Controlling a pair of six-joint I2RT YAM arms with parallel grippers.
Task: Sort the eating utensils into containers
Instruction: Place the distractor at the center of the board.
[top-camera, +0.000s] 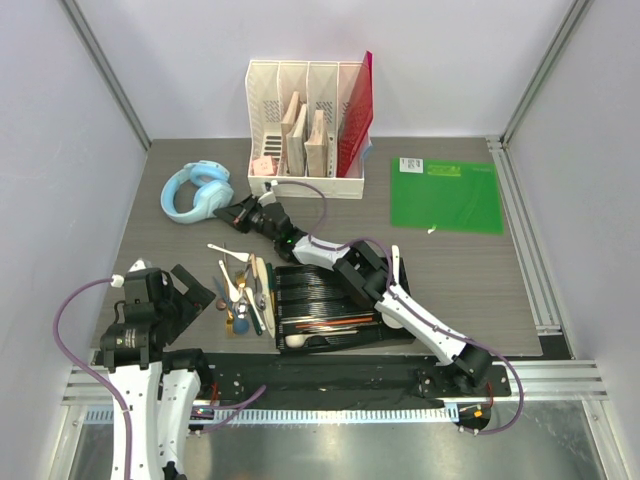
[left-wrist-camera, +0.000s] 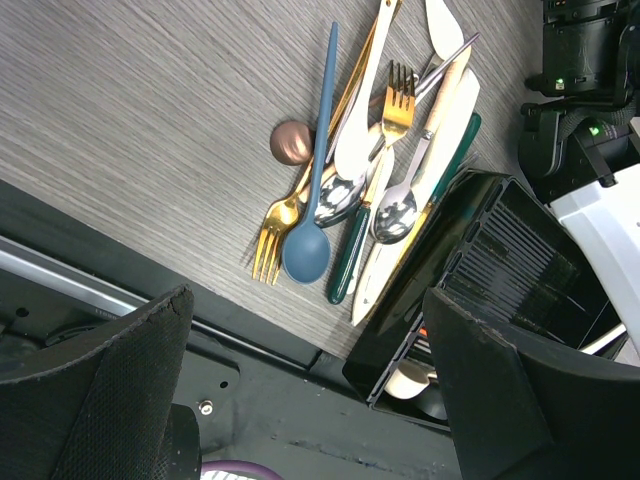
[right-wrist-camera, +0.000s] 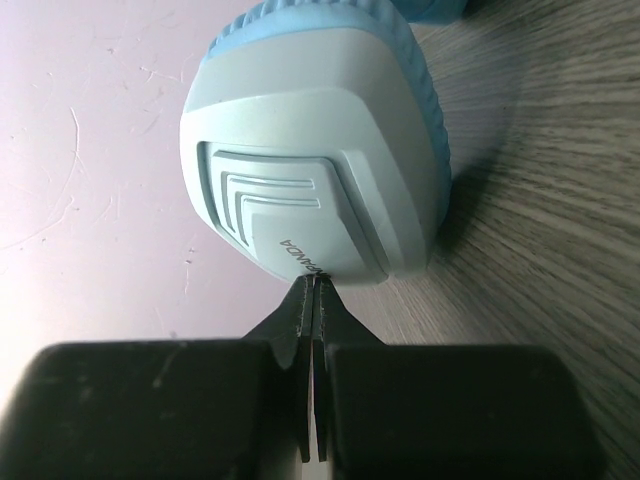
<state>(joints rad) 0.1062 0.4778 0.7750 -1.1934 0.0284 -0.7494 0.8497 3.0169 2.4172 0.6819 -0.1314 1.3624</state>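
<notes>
Utensils (top-camera: 240, 290) lie in a loose, crossing heap on the table, just beside the left end of the black tray (top-camera: 300, 292). Among them are a blue spoon (left-wrist-camera: 306, 255), a gold fork (left-wrist-camera: 272, 238), a silver spoon (left-wrist-camera: 395, 215), a green-handled piece (left-wrist-camera: 350, 262) and long white pieces. A small copper-coloured round thing (left-wrist-camera: 292, 142) touches the heap on the side away from the tray. Inside the tray, a white spoon (top-camera: 297, 342) sits in the compartment nearest the arm bases, and thin reddish sticks (top-camera: 335, 322) lie along one close by.

The left gripper (left-wrist-camera: 308, 300) hangs to the left of the heap and the tray, its jaws spread wide and holding nothing. The right gripper (right-wrist-camera: 312, 292) reaches beyond the tray's far left corner. Its fingers are pressed together on nothing, with the tips at the edge of a pale blue headphone cup (right-wrist-camera: 310, 150).

Behind the tray stands a white file organizer (top-camera: 262, 95), and a green mat (top-camera: 445, 195) lies behind and to the right of the tray.
</notes>
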